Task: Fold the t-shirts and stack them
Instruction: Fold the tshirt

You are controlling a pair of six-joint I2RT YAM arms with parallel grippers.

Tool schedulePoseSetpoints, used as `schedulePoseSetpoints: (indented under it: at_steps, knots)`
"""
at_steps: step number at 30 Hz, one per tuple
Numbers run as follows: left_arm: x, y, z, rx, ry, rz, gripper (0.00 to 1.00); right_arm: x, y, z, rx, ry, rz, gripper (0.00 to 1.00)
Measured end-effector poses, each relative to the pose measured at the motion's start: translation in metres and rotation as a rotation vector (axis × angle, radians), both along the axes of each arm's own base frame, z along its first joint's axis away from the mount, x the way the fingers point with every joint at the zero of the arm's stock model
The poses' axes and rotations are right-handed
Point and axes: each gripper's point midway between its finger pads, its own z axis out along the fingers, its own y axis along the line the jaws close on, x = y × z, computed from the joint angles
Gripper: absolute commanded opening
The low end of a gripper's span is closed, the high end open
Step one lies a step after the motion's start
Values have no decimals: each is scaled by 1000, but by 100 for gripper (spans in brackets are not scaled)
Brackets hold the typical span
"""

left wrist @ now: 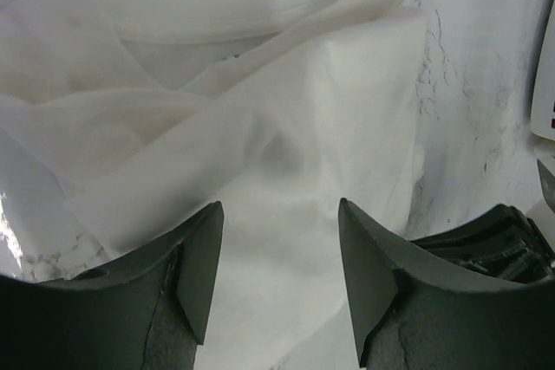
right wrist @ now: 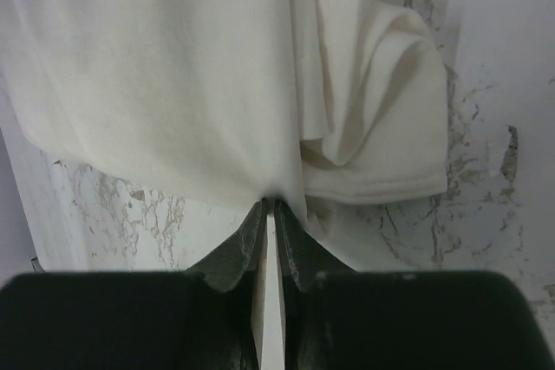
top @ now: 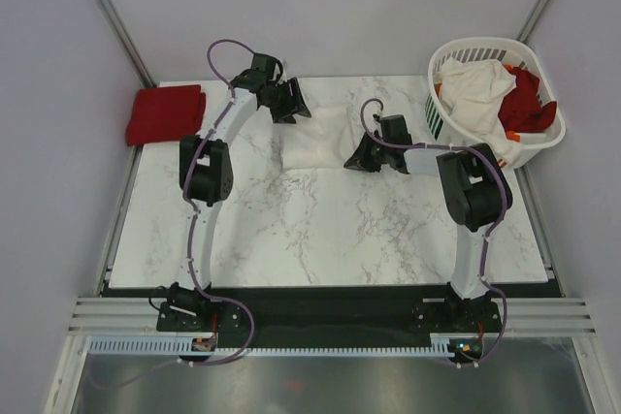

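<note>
A cream-white t-shirt (top: 318,138) lies bunched on the marble table between the two arms. It shows in the left wrist view (left wrist: 260,127) and the right wrist view (right wrist: 173,67) too. My left gripper (top: 288,104) is open just above the shirt's far left part, jaws wide apart over the cloth (left wrist: 279,240). My right gripper (top: 357,158) is shut on the shirt's near right edge (right wrist: 270,201). A folded red t-shirt (top: 165,113) lies at the table's far left. More cream-white (top: 475,89) and red (top: 529,104) t-shirts fill the basket.
The white slatted laundry basket (top: 456,138) stands at the far right corner, close to my right arm. The marble table (top: 320,230) stretches toward the near edge. Walls with metal posts stand behind and on both sides.
</note>
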Motion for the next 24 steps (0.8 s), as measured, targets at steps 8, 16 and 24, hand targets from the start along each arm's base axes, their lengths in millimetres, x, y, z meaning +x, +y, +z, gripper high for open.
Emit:
schedulePoseSetpoints:
  at_steps: [8,16,24]
  knots:
    - [32,0,-47,15,-24,-9,68,-25,-20,-4,-49,1,-58,15]
    - [84,20,-27,20,-215,70,100,-43,-32,-2,-151,8,-75,15]
    - [77,42,50,28,-340,106,99,-57,-7,33,-280,-49,19,19]
